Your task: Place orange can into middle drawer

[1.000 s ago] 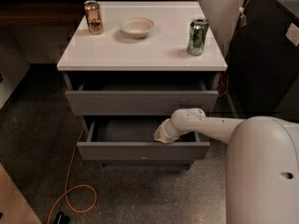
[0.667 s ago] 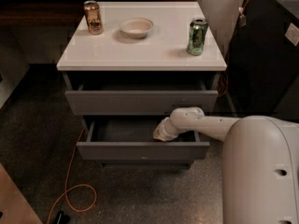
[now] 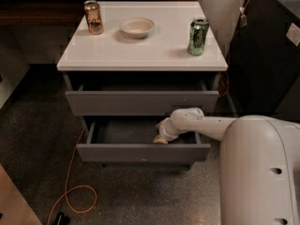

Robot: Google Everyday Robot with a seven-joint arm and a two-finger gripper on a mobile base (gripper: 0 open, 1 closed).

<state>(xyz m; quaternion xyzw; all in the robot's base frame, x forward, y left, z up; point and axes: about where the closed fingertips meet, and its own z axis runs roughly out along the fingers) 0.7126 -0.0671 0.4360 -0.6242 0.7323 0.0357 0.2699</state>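
Note:
The orange can [image 3: 93, 17] stands upright at the back left corner of the white cabinet top [image 3: 140, 55]. The middle drawer [image 3: 140, 151] is pulled out below the top drawer front [image 3: 140, 102], and its shallow grey interior shows. My gripper [image 3: 161, 138] is down inside this drawer at its front right, just behind the drawer front. It is far from the can. My white arm [image 3: 206, 124] reaches in from the right.
A pale bowl [image 3: 137, 27] sits at the back middle of the top. A green can [image 3: 198, 35] stands at the right. A dark cabinet [image 3: 262, 55] is close on the right. An orange cable [image 3: 70, 191] loops on the floor at the left.
The gripper has stayed in the open drawer and shifted only slightly to the left. Nothing on the cabinet top has moved.

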